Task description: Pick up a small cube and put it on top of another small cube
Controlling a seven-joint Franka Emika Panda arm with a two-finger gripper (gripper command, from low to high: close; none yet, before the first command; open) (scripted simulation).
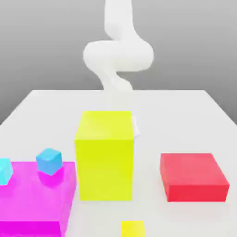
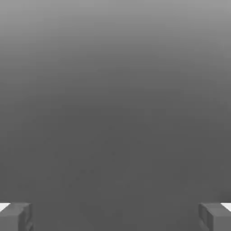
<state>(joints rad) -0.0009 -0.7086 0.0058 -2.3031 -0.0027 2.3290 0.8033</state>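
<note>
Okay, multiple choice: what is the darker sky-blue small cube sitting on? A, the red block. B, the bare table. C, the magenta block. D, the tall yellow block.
C: in the exterior view the sky-blue small cube rests on the top face of the magenta block, casting a shadow there, well apart from the red block and beside the tall yellow block.
</note>
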